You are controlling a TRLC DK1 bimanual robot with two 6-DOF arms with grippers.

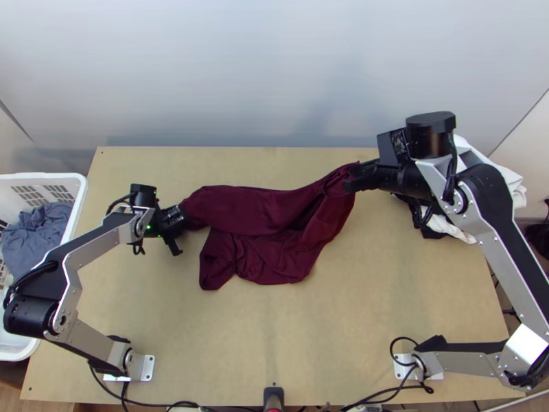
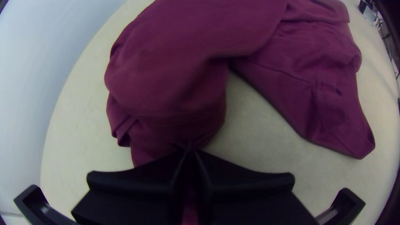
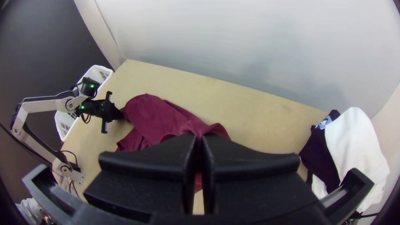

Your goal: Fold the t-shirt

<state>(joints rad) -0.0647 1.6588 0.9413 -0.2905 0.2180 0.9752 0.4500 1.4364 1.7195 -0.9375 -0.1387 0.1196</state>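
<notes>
Maroon, bunched: pinching t-shirt (image 1: 264, 211) by left end in closed left gripper (image 2: 190, 152), right end in closed right gripper (image 3: 198, 138). Probably straightening before folding; next, draw taut, lay flat.

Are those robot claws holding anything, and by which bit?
The maroon t-shirt: the left gripper pinches one bunched end, the right gripper the opposite end. Whether hem or sleeve cannot be told.
</notes>
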